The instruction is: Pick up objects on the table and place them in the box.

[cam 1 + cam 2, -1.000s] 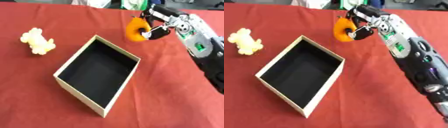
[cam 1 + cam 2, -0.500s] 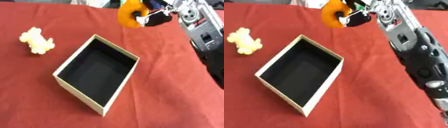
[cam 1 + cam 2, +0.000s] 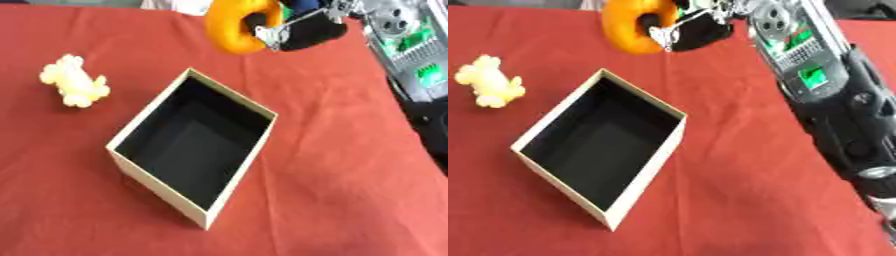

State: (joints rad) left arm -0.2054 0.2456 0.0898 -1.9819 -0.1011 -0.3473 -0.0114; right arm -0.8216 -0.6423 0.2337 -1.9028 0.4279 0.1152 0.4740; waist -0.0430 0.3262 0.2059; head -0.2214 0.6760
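My right hand (image 3: pixel 306 30) comes in from the upper right with its fingers curled round an orange toy pumpkin (image 3: pixel 234 24), held in the air above the table behind the box's far corner. The open cardboard box (image 3: pixel 156 187) with a black inside sits in the middle of the red table. A pale yellow lumpy toy (image 3: pixel 74 86) lies on the cloth to the left of the box. My left hand shows in neither view.
The red cloth (image 3: pixel 341 180) covers the whole table. My right forearm (image 3: pixel 833 95), black with silver and green parts, runs down the right side. Some things at the far edge are cut off by the top.
My right hand has carried the orange pumpkin leftward and toward the box's far corner. The yellow toy and the box have stayed put.
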